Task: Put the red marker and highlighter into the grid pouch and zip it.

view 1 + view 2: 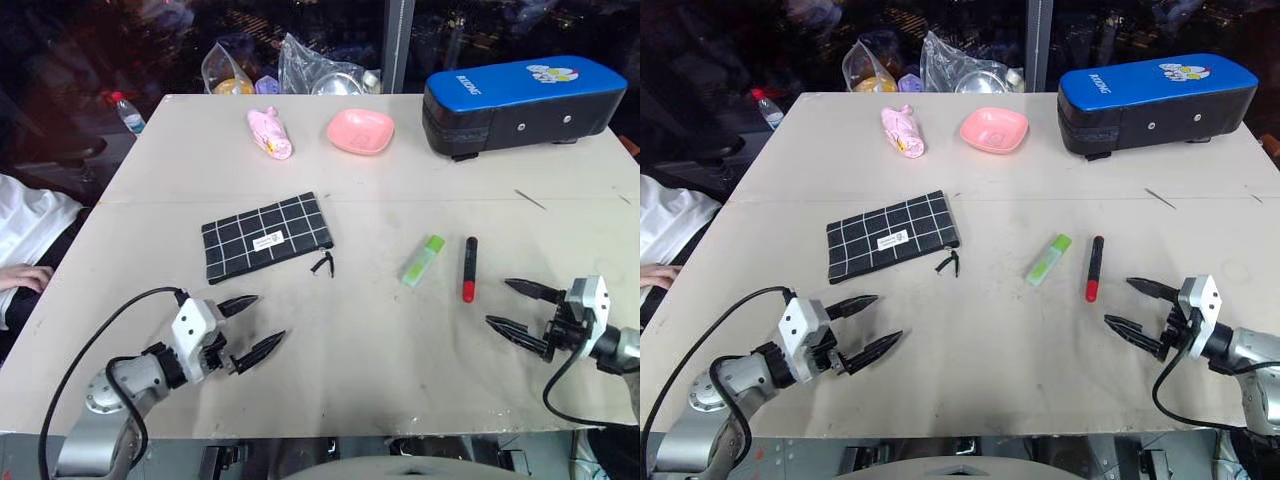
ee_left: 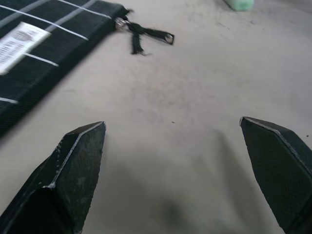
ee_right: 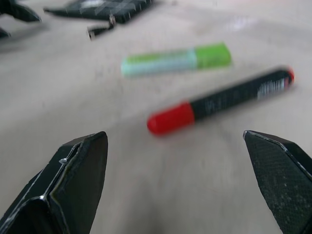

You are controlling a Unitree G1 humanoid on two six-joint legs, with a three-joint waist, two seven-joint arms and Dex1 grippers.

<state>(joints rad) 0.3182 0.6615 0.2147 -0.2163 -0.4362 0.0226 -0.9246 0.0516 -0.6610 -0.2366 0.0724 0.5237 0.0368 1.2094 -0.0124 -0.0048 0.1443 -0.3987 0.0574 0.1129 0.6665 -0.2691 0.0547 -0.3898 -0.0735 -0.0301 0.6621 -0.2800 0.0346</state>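
A pale, scuffed table [image 1: 360, 340] stands before dark surroundings. At its far edge sit a blue case [image 1: 520, 103], an empty pink dish [image 1: 360, 131] and a pink toy [image 1: 270, 133]. The pouch [image 1: 265, 237] lies flat; I can't see inside. Highlighter [image 1: 423, 260] and marker [image 1: 469, 268] lie side by side, well apart from it. My left claw [image 1: 252, 324] and right claw [image 1: 520, 308] gape wide, empty.

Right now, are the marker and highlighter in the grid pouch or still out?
Out. The red marker and highlighter lie side by side on the table, apart from the grid pouch.
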